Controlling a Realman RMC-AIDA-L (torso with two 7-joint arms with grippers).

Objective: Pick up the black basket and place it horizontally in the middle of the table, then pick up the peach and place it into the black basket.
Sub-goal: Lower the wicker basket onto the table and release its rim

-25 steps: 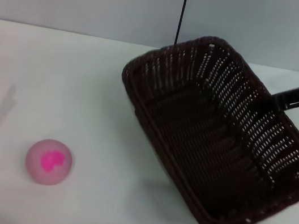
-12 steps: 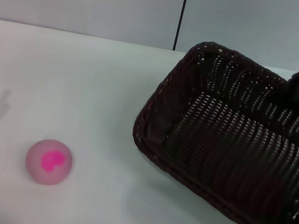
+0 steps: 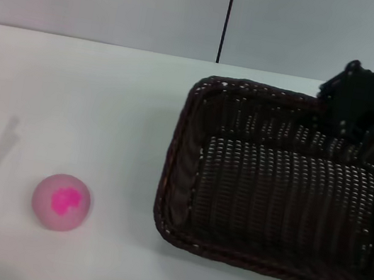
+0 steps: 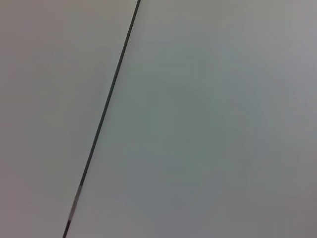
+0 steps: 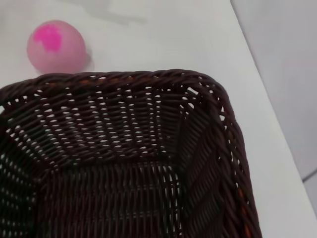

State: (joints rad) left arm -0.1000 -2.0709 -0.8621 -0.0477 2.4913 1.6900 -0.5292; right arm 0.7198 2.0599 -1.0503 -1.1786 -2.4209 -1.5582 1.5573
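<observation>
Since the earlier frames the black basket (image 3: 286,192) has swung round from a diagonal lie until its long axis runs side to side across the table (image 3: 73,92), and it now looks level rather than tipped. The right gripper (image 3: 355,103) sits at the basket's far rim, towards the robot's right, and appears clamped on that braided edge, though the fingers themselves are hard to make out against the dark weave. The basket lies well to the right of the table's middle and runs off the head view's right edge, so the coming move likely turns on carrying it leftward, along its own length. The peach (image 3: 61,202) rests on the table well apart from the basket's left end. The left gripper is not in view; its wrist camera shows only a blank wall.
</observation>
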